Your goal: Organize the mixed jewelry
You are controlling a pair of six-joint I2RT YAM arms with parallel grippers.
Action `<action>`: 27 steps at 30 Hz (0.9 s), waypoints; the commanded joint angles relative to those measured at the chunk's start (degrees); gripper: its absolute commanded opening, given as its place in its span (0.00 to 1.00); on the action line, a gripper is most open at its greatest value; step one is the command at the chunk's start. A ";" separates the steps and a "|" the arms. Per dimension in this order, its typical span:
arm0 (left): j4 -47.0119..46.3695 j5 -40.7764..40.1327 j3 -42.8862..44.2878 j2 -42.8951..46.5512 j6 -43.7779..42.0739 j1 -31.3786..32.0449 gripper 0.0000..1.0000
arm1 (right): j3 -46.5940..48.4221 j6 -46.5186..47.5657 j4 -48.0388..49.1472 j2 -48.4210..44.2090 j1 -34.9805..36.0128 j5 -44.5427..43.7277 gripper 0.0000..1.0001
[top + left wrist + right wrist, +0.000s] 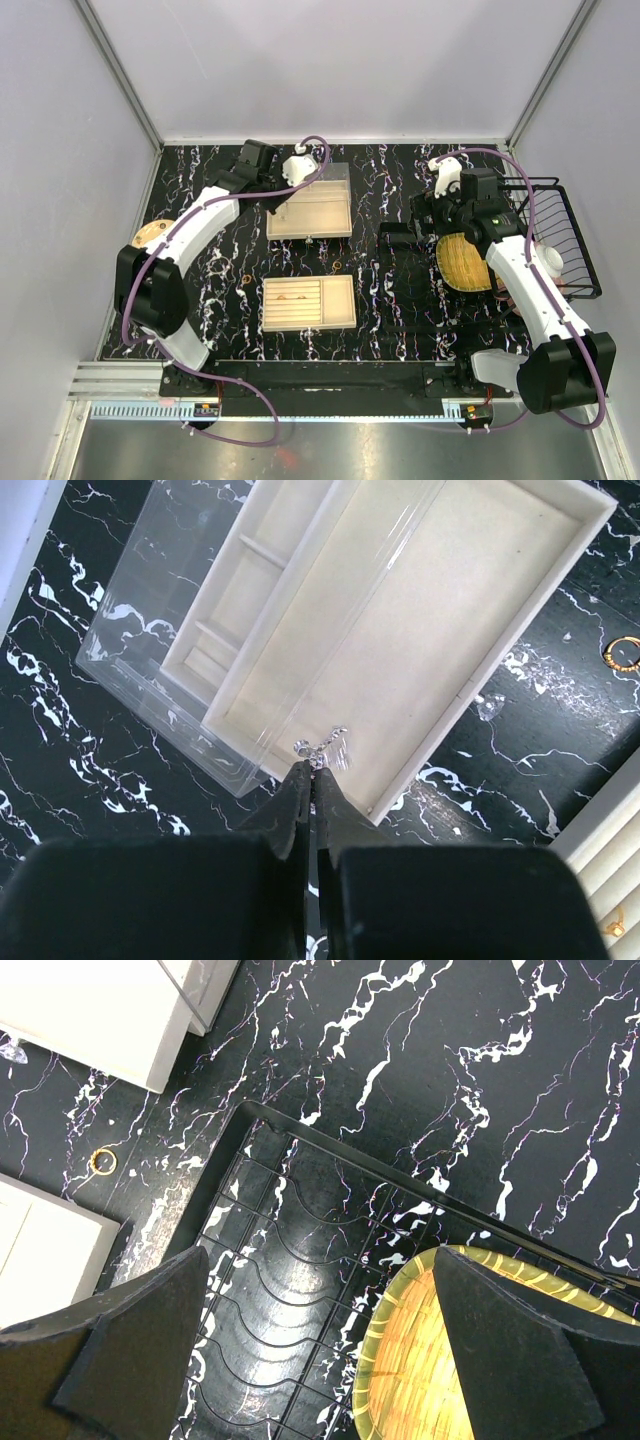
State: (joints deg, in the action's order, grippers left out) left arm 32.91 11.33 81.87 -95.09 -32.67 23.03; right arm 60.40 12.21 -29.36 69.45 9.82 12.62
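My left gripper (310, 765) is shut, with a tiny silvery chain-like piece (322, 752) pinched at its tips over the left edge of the far beige tray (440, 620). In the top view this gripper (283, 205) is at that tray's left side (318, 226). A gold ring (622, 652) lies on the black table beside the tray; it also shows in the right wrist view (102, 1161). The near tray (335, 312) holds small gold-brown pieces (291, 295). My right gripper (318, 1260) is open and empty above a flat black wire rack (270, 1300).
A clear lid (140, 610) stands open at the far tray's back. A yellow-green woven plate (440, 1380) lies under my right gripper. A black wire basket (562, 235) is at the right edge. A round tan disc (150, 232) sits at the left edge.
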 commanded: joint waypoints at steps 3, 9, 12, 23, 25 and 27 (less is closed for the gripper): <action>-5.39 -0.79 -3.64 0.96 -0.73 0.88 0.00 | -0.02 0.54 2.29 -0.37 0.55 -1.20 1.00; -7.15 -1.40 -6.72 0.52 -1.00 1.49 0.00 | 0.07 0.54 2.21 0.07 0.55 -1.11 1.00; -7.51 -1.40 -6.89 0.25 -0.91 1.93 0.00 | -0.11 0.54 2.30 -0.19 0.55 -1.20 1.00; -7.86 -3.24 -3.73 -4.31 -1.17 6.15 0.00 | -0.02 0.62 2.29 0.33 0.55 -1.72 0.99; -7.86 -3.68 -2.86 -5.10 -1.44 7.03 0.00 | -0.11 0.54 2.30 0.25 0.55 -1.81 1.00; -7.86 -4.21 -1.63 -6.25 -1.61 7.73 0.00 | -0.20 0.71 2.38 0.42 0.55 -1.90 1.00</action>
State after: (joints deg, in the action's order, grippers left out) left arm 27.31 9.04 76.01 -100.14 -33.34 29.43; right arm 60.27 12.23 -29.36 69.56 9.82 12.45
